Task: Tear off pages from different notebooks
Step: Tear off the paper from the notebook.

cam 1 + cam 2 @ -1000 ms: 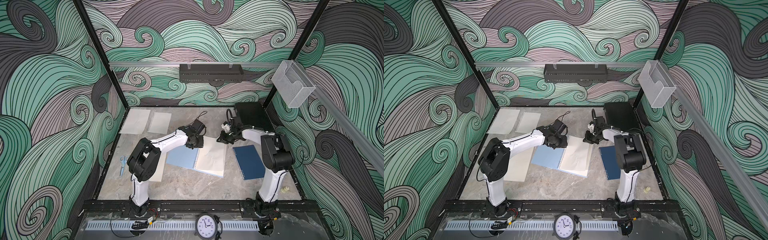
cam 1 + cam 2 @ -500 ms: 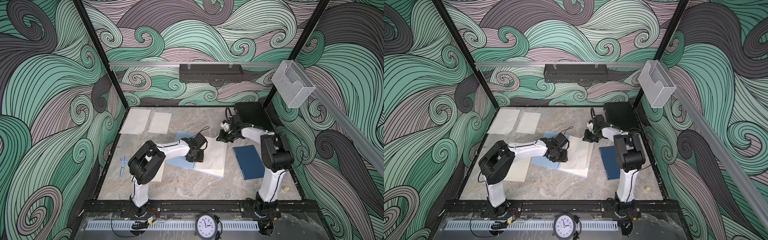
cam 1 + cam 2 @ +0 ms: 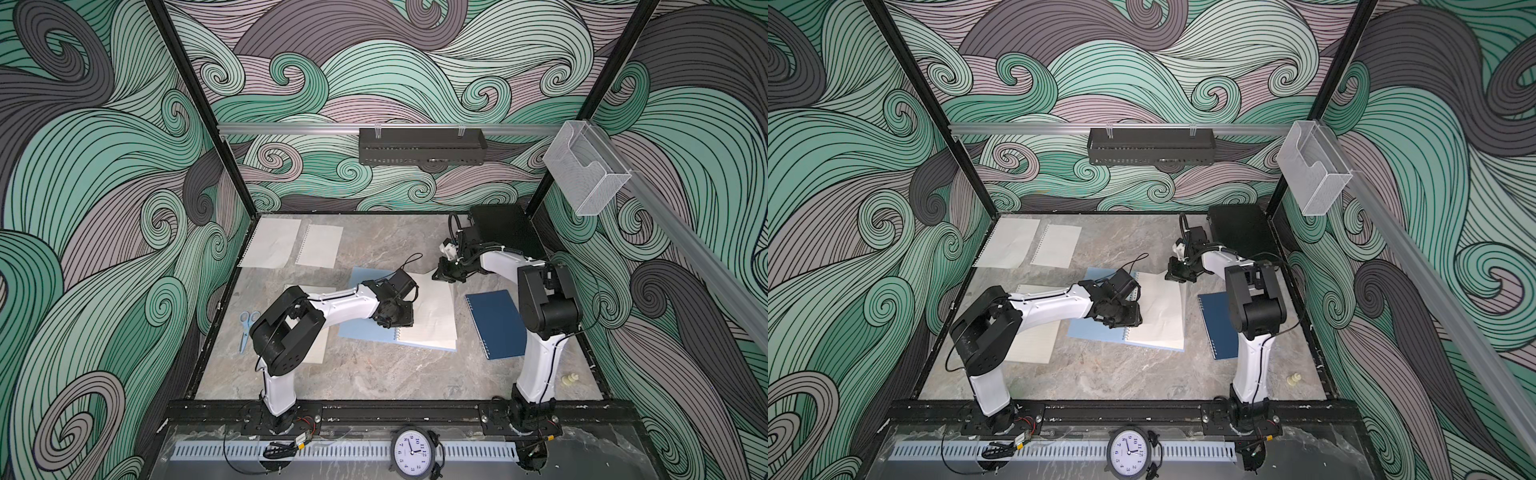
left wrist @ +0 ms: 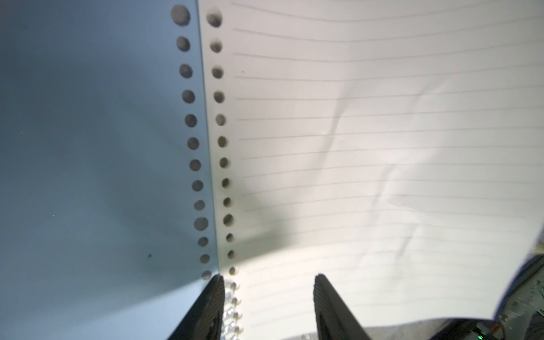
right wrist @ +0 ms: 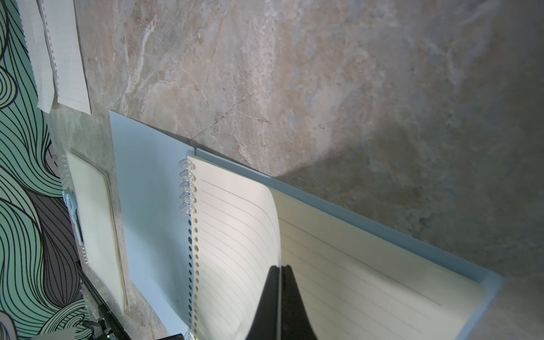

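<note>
**Top page under tension; watching the holes**

The right gripper is pinching the free edge of the top page of the light blue notebook, which is lying open mid-table; the sheet is bowing up off the stack.

The left gripper is standing with jaws part-way apart, grasping nothing; one finger is sitting by the clear spiral, the other on the ruled paper; whether it is bearing down I cannot tell.

Risks, as I am judging them:
- Thin cream paper, creases showing; an off-line pull could be ripping it mid-sheet instead of at the punched holes.
- The matte cover on smooth marbled stone could be sliding if nothing is pinning it.
- The narrow pinch could be slipping.

The navy notebook is lying closed by the right arm, the cream notebook under the left; two loose pages are lying flat at the far corner.
</note>
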